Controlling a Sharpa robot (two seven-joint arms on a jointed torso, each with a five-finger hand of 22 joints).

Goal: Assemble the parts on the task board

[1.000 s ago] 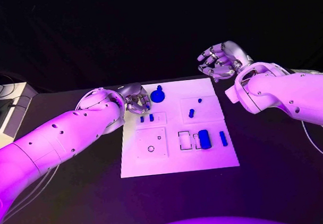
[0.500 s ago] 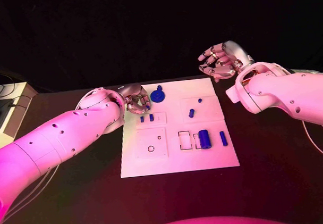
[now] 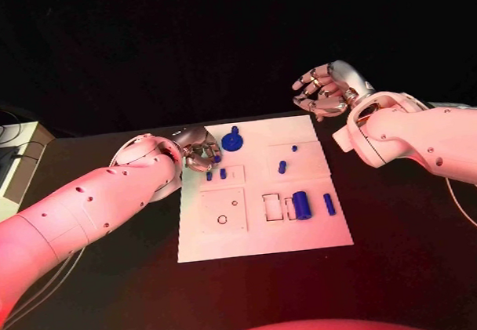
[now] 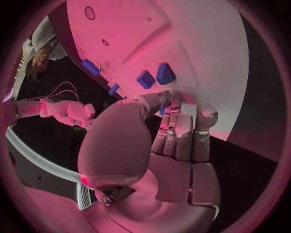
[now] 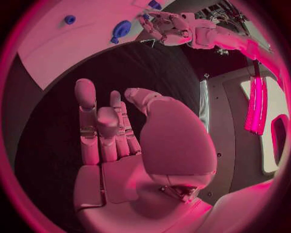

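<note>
The white task board lies mid-table. My left hand hovers over its far left corner, thumb and a finger pinching a small blue part; that part's blue sliver sits at the thumb tip. Just past the hand lies a round blue part. Two short blue pegs stand close to the fingertips. A blue cylinder and a thin pin lie at the board's right. My right hand hangs raised beyond the far right corner, fingers loosely bent, holding nothing.
Two more small blue pieces sit on the board's right half. A pale side table with cables and gear stands at the left edge. Black tabletop surrounds the board.
My left hand has shifted slightly over the board's corner, and a small blue part now shows at its fingertips. The right hand has stayed in place.
</note>
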